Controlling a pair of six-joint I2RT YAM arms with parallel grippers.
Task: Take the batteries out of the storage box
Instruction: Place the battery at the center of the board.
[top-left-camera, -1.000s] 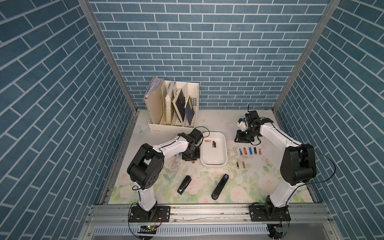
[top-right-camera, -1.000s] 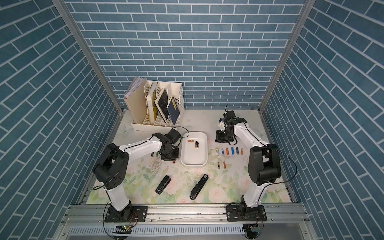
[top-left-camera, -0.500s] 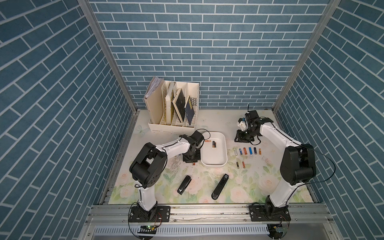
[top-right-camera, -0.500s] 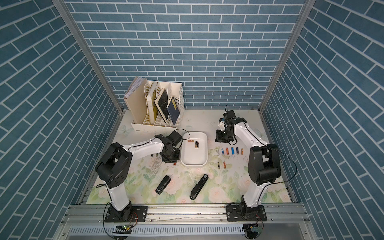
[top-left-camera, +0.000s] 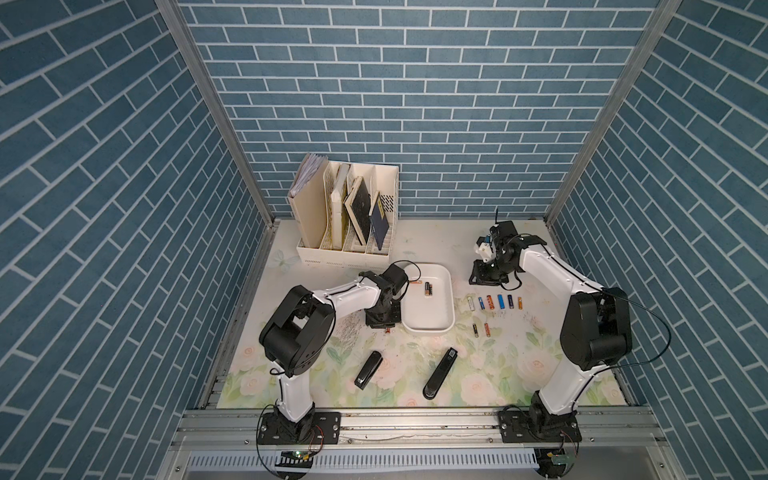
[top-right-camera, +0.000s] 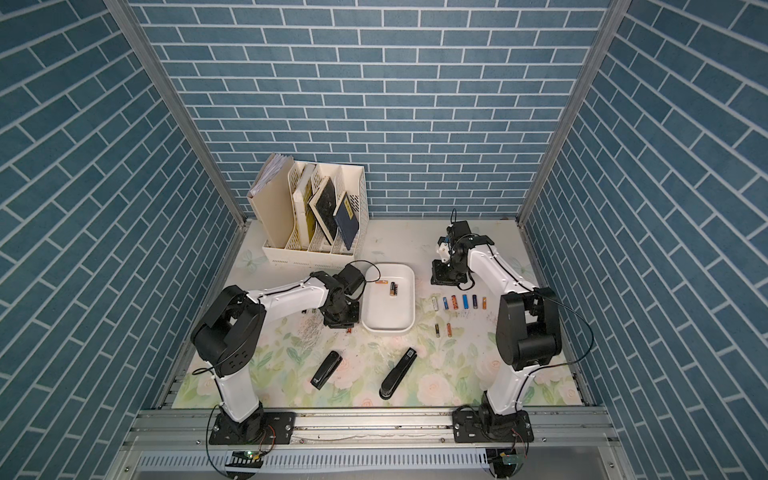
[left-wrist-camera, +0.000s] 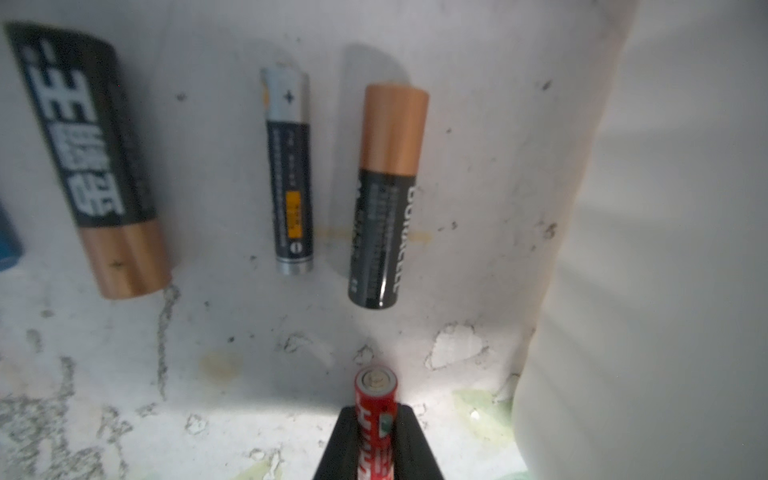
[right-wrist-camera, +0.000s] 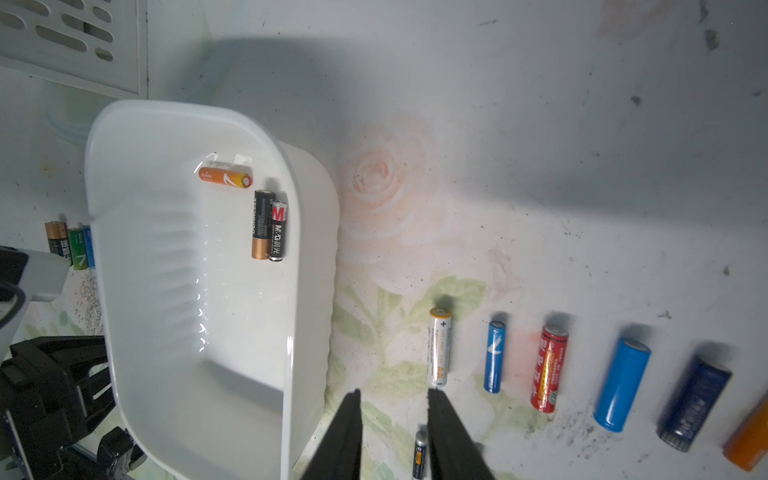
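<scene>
Left gripper (left-wrist-camera: 376, 428): jaws clamped on red battery (left-wrist-camera: 375, 392), low over table (top-left-camera: 436, 245). Position: just outside storage box (top-left-camera: 428, 329), beside wall on left-arm side.
Loose on table ahead of it: black-gold battery (left-wrist-camera: 89, 158), slim navy battery (left-wrist-camera: 289, 174), copper-top battery (left-wrist-camera: 388, 195).
Box contents, far end: orange cell (right-wrist-camera: 225, 178), black-copper cell (right-wrist-camera: 261, 224), black-red cell (right-wrist-camera: 277, 230); last two touching.
Right gripper (right-wrist-camera: 392, 415): jaws parted, gripping nothing; off box's right side, near row of batteries (top-left-camera: 494, 302).

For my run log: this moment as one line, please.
left gripper shut on red battery | right gripper open | box holds three batteries
</scene>
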